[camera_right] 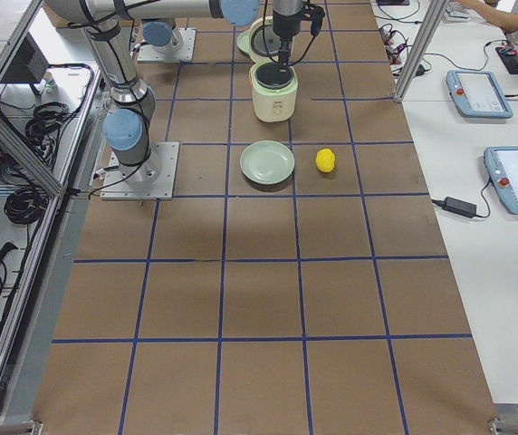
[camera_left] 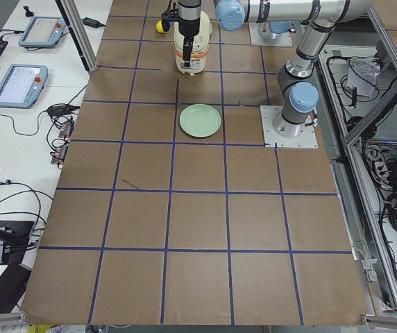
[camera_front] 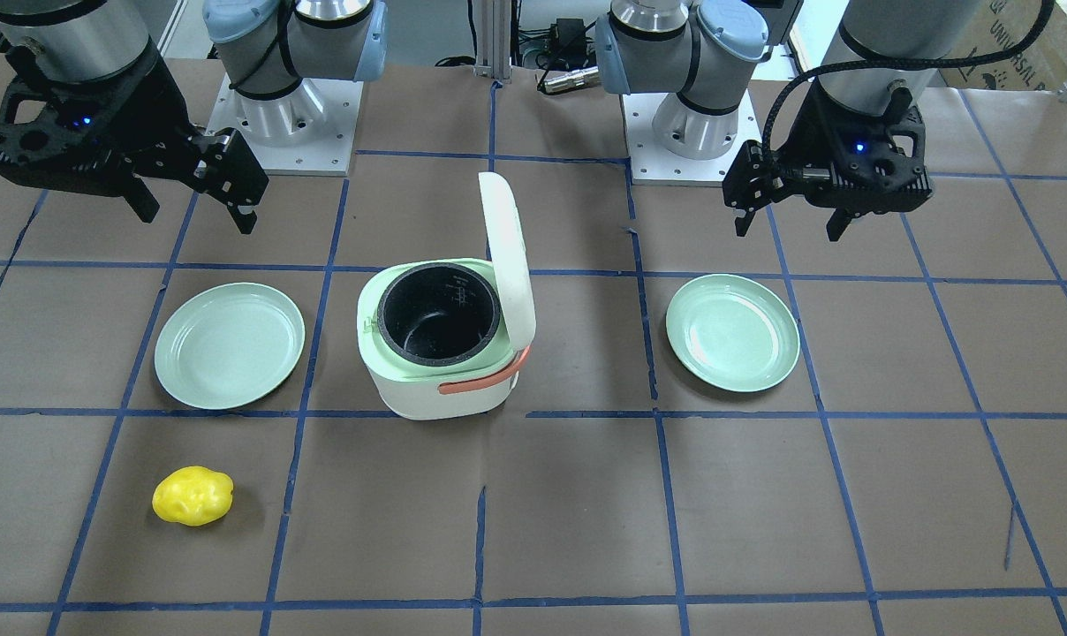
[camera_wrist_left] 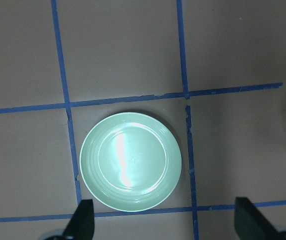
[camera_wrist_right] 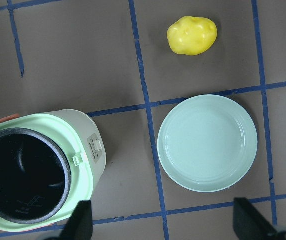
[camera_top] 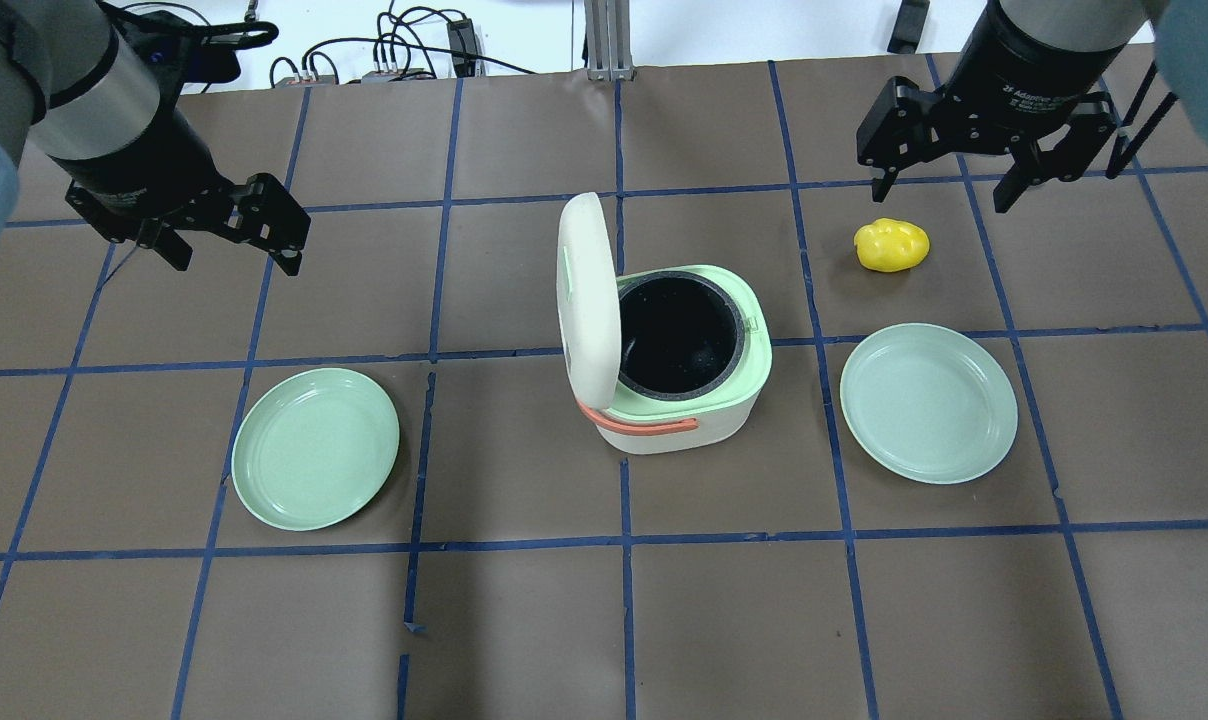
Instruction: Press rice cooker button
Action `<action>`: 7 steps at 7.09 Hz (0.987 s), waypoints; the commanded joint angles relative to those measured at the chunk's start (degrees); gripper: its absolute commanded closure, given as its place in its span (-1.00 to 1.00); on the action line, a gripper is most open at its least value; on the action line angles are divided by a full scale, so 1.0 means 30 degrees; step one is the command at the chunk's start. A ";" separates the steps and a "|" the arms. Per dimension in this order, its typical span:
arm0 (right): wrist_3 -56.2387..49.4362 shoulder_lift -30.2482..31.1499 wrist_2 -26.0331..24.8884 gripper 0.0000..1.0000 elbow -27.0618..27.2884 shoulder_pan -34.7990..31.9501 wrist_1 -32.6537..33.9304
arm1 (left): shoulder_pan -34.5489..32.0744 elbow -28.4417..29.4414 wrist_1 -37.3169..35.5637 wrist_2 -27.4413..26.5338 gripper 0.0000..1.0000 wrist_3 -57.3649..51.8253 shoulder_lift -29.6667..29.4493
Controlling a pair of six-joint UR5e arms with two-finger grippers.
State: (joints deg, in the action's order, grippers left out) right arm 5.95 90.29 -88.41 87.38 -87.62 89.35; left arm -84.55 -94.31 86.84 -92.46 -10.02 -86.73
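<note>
The left gripper (camera_top: 234,258) hangs with fingers wide apart beyond 1 green plate (camera_top: 314,447). The rice cooker (camera_top: 729,415) sits mid-table, lid (camera_top: 586,290) raised. The right wrist view shows its side panel (camera_wrist_right: 91,146), which the overhead view does not. The right gripper (camera_top: 942,197), likewise spread, hovers past a yellow lump (camera_top: 892,245).

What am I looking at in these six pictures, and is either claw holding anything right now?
Two robot arms stand at a taped brown table. Each ends in a two-finger claw: the left gripper and right gripper, both open, empty, above the table. Two pictures look down from behind and in front of the robot, two from the table's ends, two from wrist cameras. In the middle sits a rice cooker, lid raised, with a left plate and right plate beside it and a yellow lumpy object near the right plate.
</note>
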 commanded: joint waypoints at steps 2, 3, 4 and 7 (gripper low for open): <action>-0.0021 -0.0008 -0.0001 -1.00 -0.0036 -0.0002 -0.0045 | 0.0000 0.0000 0.0000 0.0000 -1.00 0.0000 -0.0005; -0.0021 -0.0008 -0.0001 -1.00 -0.0036 -0.0002 -0.0045 | 0.0000 0.0000 0.0000 0.0000 -1.00 0.0000 -0.0005; -0.0021 0.0079 -0.0001 -1.00 -0.0036 -0.0002 -0.0103 | 0.0000 0.0000 0.0000 0.0000 -1.00 0.0000 -0.0005; 0.0008 0.0022 -0.0060 -1.00 -0.0065 -0.0002 -0.0222 | 0.0000 0.0000 0.0000 0.0000 -1.00 0.0000 -0.0005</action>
State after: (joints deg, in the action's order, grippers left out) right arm 5.95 90.47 -88.50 87.24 -87.67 88.68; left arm -84.55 -94.31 86.84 -92.46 -10.02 -86.75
